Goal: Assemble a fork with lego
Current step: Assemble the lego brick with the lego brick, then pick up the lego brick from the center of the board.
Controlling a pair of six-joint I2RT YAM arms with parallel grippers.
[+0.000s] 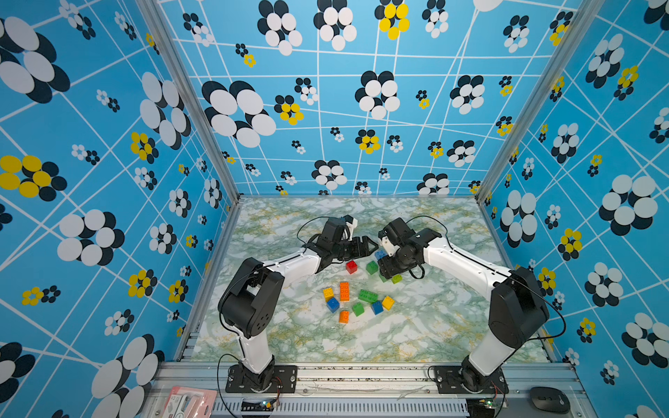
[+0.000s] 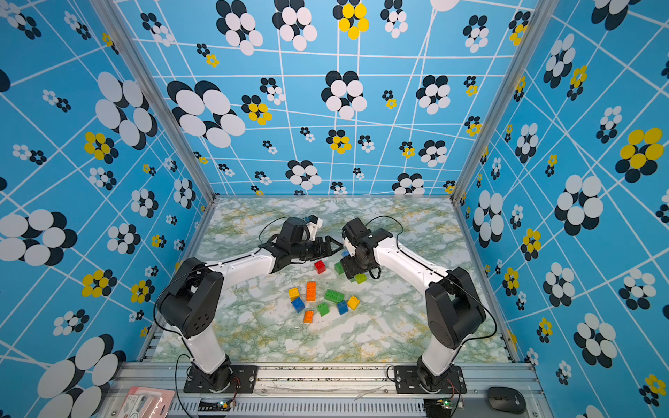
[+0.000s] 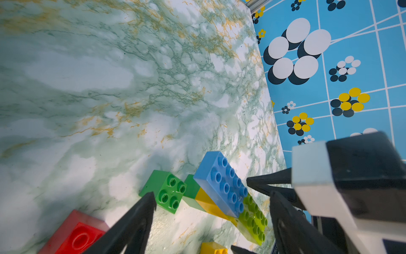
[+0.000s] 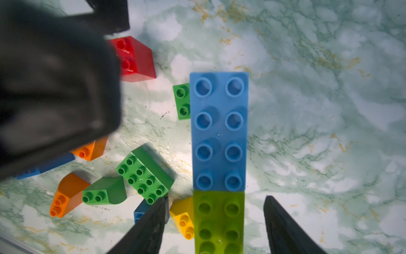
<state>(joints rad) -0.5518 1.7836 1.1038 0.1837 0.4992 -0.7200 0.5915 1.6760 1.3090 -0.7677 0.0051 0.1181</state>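
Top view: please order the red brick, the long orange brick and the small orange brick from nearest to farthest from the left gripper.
1. red brick, close beside the left gripper.
2. long orange brick, farther toward the front.
3. small orange brick, farthest toward the front.

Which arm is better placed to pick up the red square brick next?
Left. The left arm's fingers, open, sit beside the red brick; the right arm's fingers straddle the blue-and-lime strip, farther off.
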